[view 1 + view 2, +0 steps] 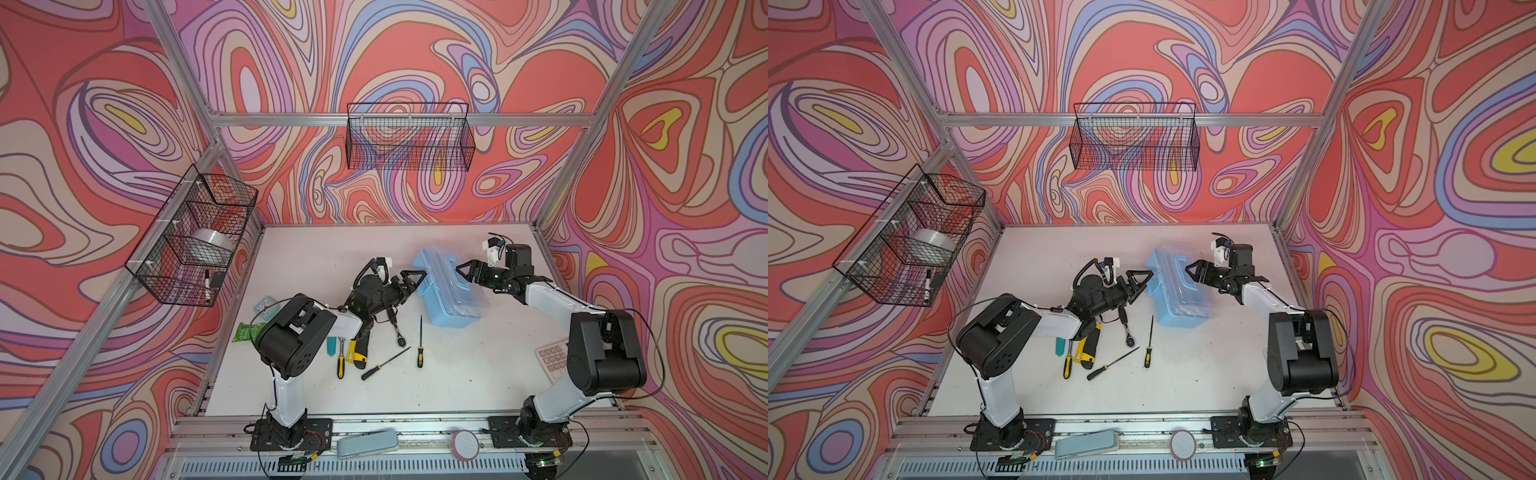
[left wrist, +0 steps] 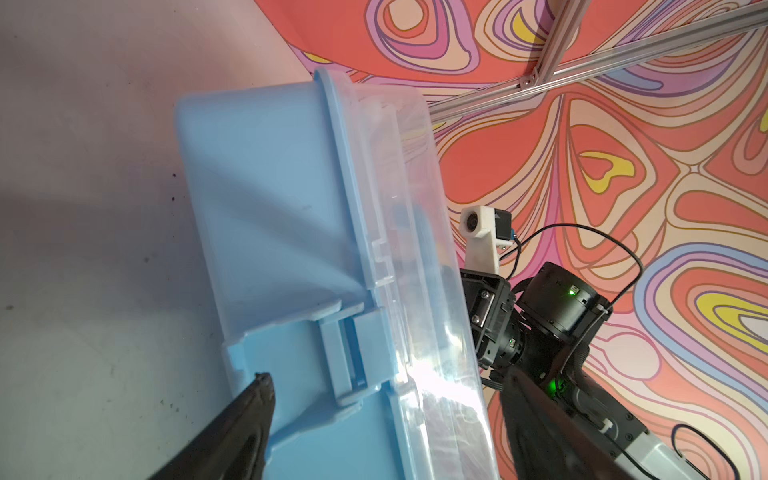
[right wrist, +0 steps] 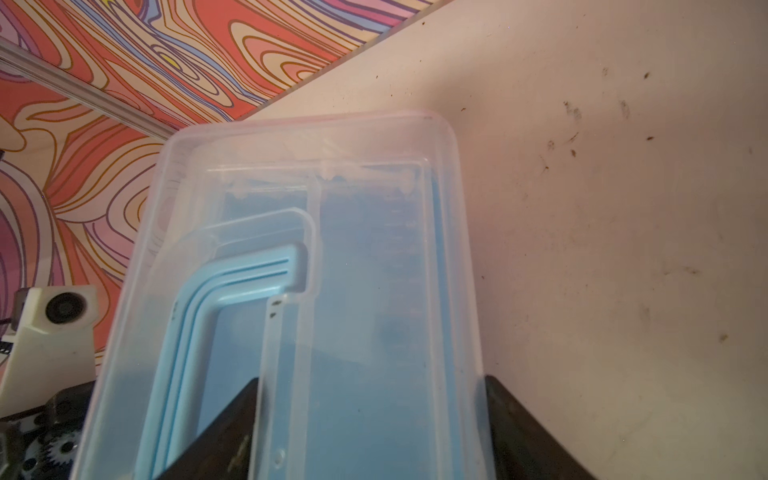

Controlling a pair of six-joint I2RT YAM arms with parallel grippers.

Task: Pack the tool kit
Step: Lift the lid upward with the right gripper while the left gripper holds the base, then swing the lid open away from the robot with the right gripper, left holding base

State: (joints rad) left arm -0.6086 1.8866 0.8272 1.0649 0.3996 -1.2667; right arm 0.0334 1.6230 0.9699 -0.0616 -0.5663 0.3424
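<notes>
The tool kit (image 1: 451, 291) (image 1: 1179, 291), a light blue box with a clear lid, lies shut on the white table at mid-back. Its pale blue handle (image 3: 232, 291) lies flat on the lid. My left gripper (image 1: 415, 276) (image 2: 386, 376) is open at the box's left long side, one jaw low by the base and the other up past the lid. The blue latch (image 2: 353, 353) sits between them. My right gripper (image 1: 467, 270) (image 3: 370, 382) is closed on the lid from the right. One jaw is by the handle, the other outside the lid's long edge.
Yellow-and-black hand tools lie loose at front left of the box: two screwdrivers (image 1: 420, 345) (image 1: 384, 364), a ratchet (image 1: 397, 330), a knife (image 1: 357, 353). A mint clock (image 1: 262, 303), a green packet (image 1: 245, 332) and a calculator (image 1: 552, 359) lie near the table's sides. Wire baskets (image 1: 409, 137) hang on the walls.
</notes>
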